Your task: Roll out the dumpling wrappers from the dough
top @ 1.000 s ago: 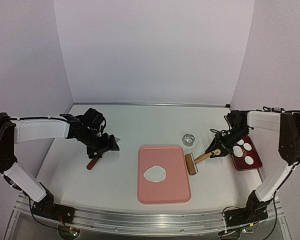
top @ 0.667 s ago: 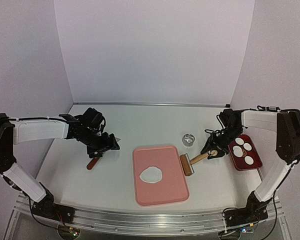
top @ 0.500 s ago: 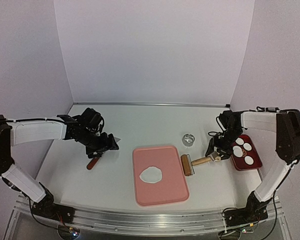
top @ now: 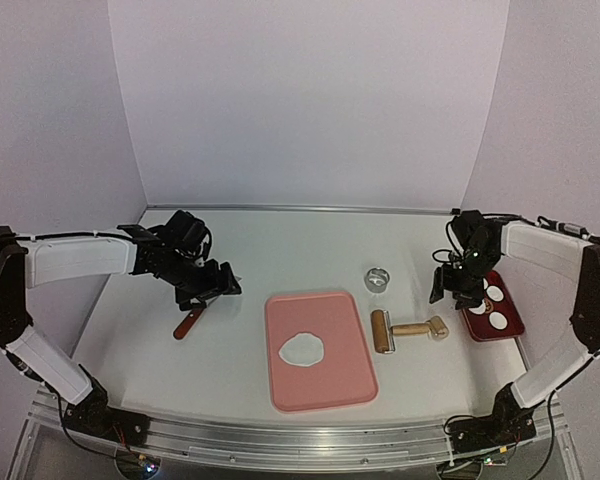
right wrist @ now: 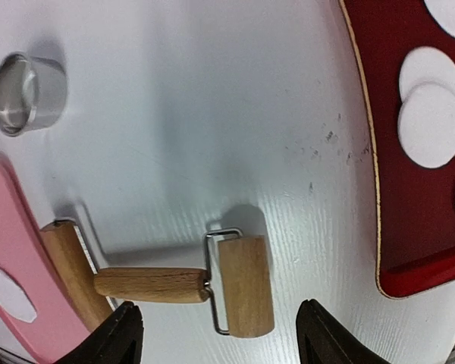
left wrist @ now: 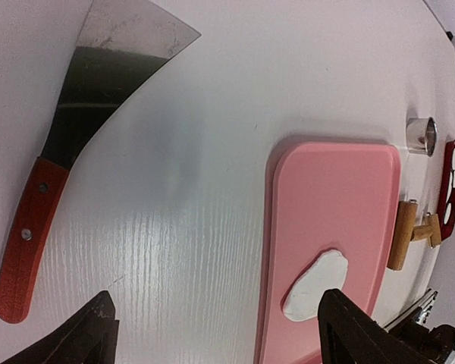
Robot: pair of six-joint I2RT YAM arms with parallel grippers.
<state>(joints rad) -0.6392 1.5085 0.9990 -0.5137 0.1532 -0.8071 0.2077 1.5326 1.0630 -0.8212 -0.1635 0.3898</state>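
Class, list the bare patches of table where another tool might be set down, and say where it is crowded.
Free: the wide strip of table behind the pink mat up to the back wall, and the patch between the scraper and the mat. Crowded: between mat and red tray, where roller and ring cutter sit.
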